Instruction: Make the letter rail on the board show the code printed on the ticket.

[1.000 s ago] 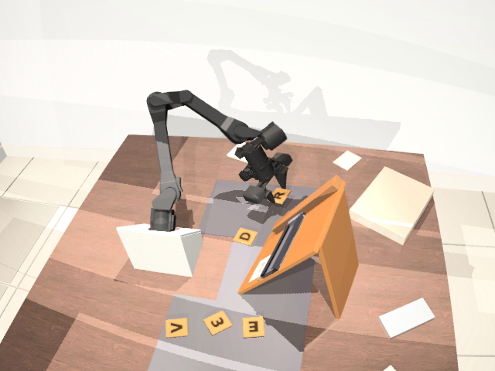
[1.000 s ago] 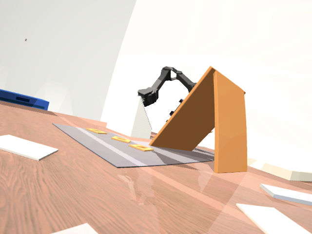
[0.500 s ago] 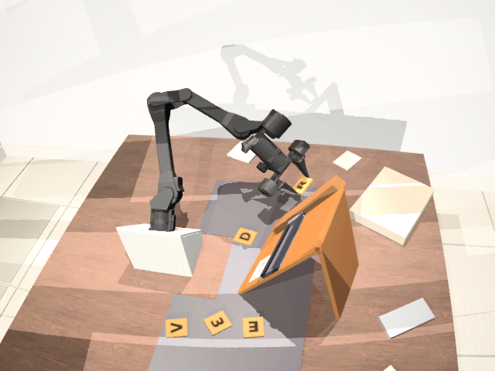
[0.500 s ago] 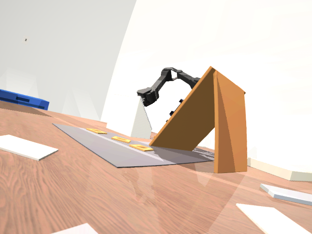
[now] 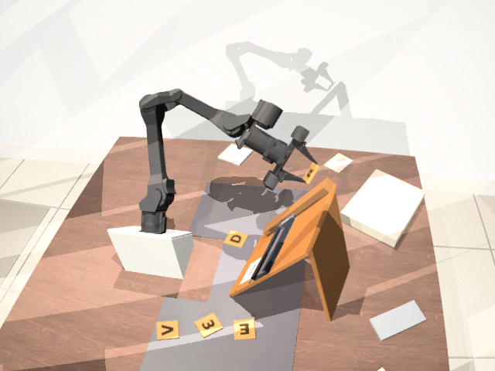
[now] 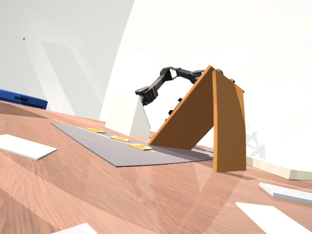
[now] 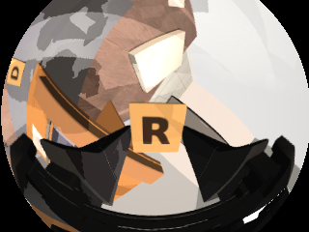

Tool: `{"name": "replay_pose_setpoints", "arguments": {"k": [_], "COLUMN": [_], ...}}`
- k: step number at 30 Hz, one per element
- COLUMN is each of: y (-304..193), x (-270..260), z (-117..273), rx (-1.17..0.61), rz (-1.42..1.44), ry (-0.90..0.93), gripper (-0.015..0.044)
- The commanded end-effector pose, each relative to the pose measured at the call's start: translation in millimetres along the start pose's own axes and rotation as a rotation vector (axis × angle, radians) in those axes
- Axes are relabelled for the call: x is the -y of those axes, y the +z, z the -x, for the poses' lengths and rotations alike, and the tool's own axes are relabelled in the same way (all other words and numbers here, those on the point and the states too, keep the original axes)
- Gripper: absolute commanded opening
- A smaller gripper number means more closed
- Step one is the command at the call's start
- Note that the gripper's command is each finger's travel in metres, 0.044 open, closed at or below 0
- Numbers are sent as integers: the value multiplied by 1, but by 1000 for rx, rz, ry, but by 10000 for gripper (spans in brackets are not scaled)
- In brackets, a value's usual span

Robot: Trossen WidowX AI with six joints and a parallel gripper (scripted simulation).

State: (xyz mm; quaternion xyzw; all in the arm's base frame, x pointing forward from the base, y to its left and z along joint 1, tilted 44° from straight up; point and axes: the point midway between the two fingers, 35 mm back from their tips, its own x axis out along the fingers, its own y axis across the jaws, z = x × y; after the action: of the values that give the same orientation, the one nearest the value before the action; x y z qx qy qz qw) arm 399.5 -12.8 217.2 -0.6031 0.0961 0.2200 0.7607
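My gripper (image 5: 311,172) (image 7: 156,130) is shut on the orange R tile (image 5: 310,173) (image 7: 154,130) and holds it in the air just above the top edge of the slanted orange board (image 5: 308,223) (image 6: 191,121) (image 7: 48,93). The dark letter rail (image 5: 274,247) runs along the board's face, with the white ticket (image 5: 250,271) near its lower end. The D tile (image 5: 236,239) (image 7: 15,72) lies on the grey mat (image 5: 223,343) beside the board. The V tile (image 5: 167,329), the 3 tile (image 5: 208,324) and the E tile (image 5: 244,328) lie in a row at the mat's near end.
A thick white slab (image 5: 381,206) (image 7: 157,58) lies right of the board. Small white cards lie at the back (image 5: 236,154) (image 5: 338,161) and a grey card (image 5: 397,319) at the front right. The arm's white base block (image 5: 149,250) stands left of the mat.
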Motion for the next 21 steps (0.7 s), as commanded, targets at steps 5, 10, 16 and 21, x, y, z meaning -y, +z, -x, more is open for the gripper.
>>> {"name": "replay_pose_setpoints", "arguments": {"k": [5,10,16,21], "y": [-42,-66,-97,-125], "x": [24,25,16,3], "z": [13,23,29,35], "rx": [-114,-175,-261,-330], "rz": [-98,-116,-143,-188], "ry": [-97,-115,-113,-98], "gripper": [0,0,0,0]}}
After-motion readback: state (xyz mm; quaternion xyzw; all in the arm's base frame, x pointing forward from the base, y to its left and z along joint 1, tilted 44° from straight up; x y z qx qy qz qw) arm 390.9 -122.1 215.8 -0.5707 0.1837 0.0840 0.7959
